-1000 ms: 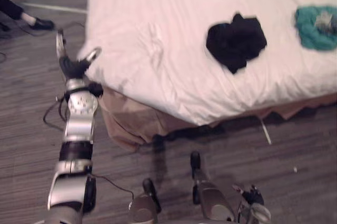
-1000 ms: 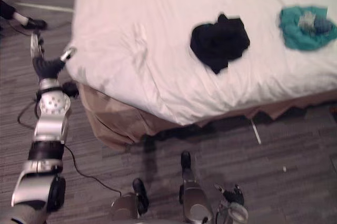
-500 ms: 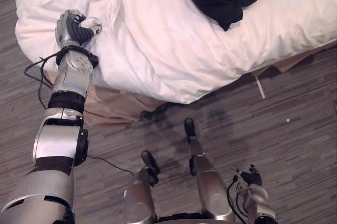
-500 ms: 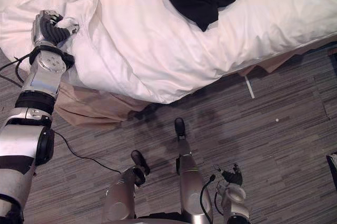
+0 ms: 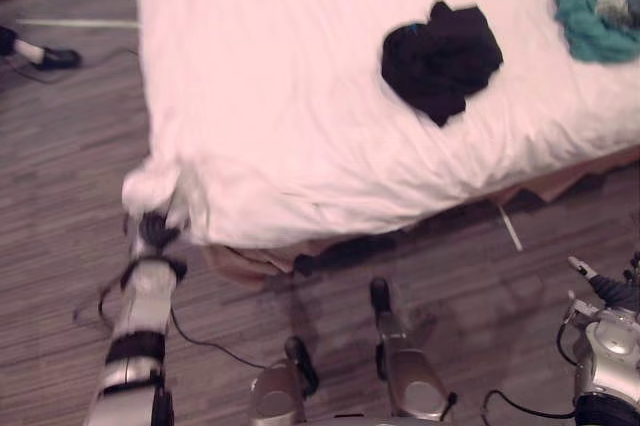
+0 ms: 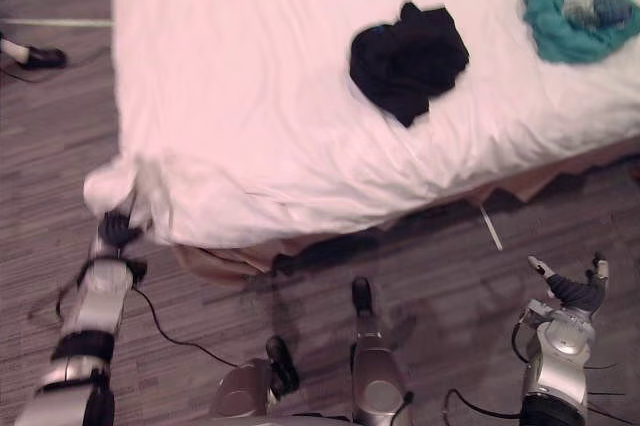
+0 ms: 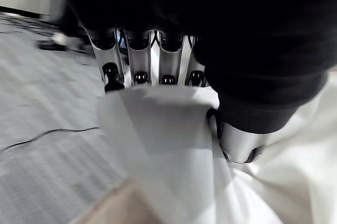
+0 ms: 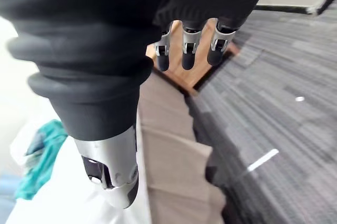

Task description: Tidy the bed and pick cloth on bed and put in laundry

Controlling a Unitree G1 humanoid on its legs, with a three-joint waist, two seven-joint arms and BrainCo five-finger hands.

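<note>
left hand (image 5: pixel 152 230) fingers clamped on sheet corner (image 5: pixel 148 186); right hand (image 6: pixel 566 292) fingers apart, free, closer to black cloth (image 5: pixel 440 58) up on bed (image 5: pixel 270 56).

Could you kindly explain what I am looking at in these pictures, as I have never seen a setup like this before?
This is a humanoid robot tidying a bed. The two wide pictures come from a stereo camera on its head, looking down. The two close ones come from cameras on its wrists, each looking along its own hand. A white sheet covers the bed, and on it lie a black cloth and, further right, a teal cloth. The left hand, low at the bed's corner, has its fingers and thumb pinched on the sheet's corner, which the left wrist view shows up close. The right hand hangs over the floor beside the bed, fingers relaxed, holding nothing.
</note>
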